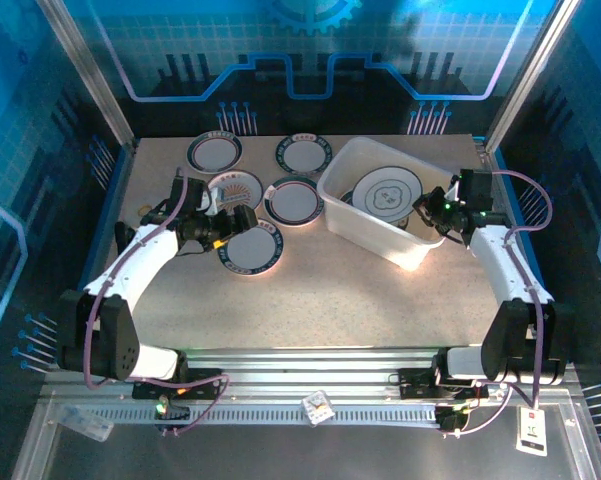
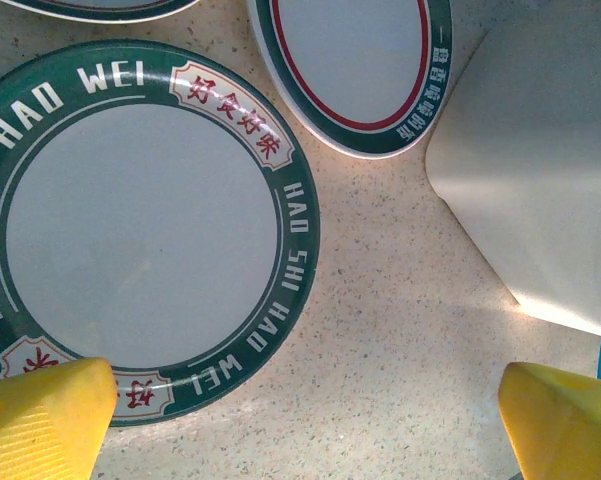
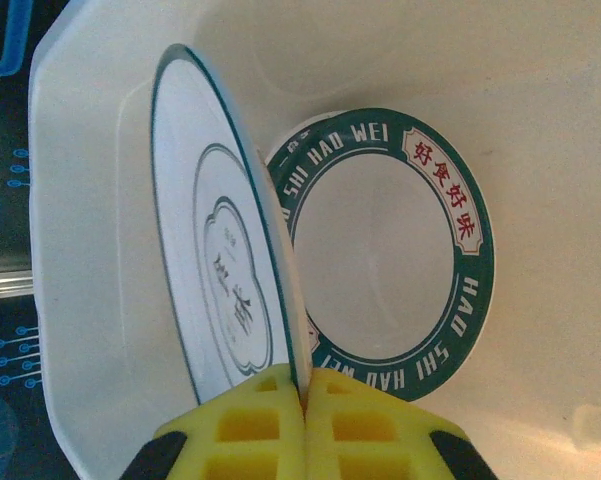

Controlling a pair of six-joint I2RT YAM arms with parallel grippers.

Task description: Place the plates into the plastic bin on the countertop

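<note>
- The left gripper has its jaws wide apart and holds nothing. It hovers over the near rim of a green plate lying flat on the countertop.
- Four more plates lie beyond it, left of the bin.
- These plates look stiff, glossy and probably slippery, and they may chip. Lying flat, they offer only the rim to grip, so pinch there, one finger under the lip.
- A flat plate rests on the bin floor.
- The right gripper is clamped on the rim of a tilted plate, held on edge inside the bin beside the flat one. Such a thin pinch may let it pivot, so I'd lower it before letting go.
</note>
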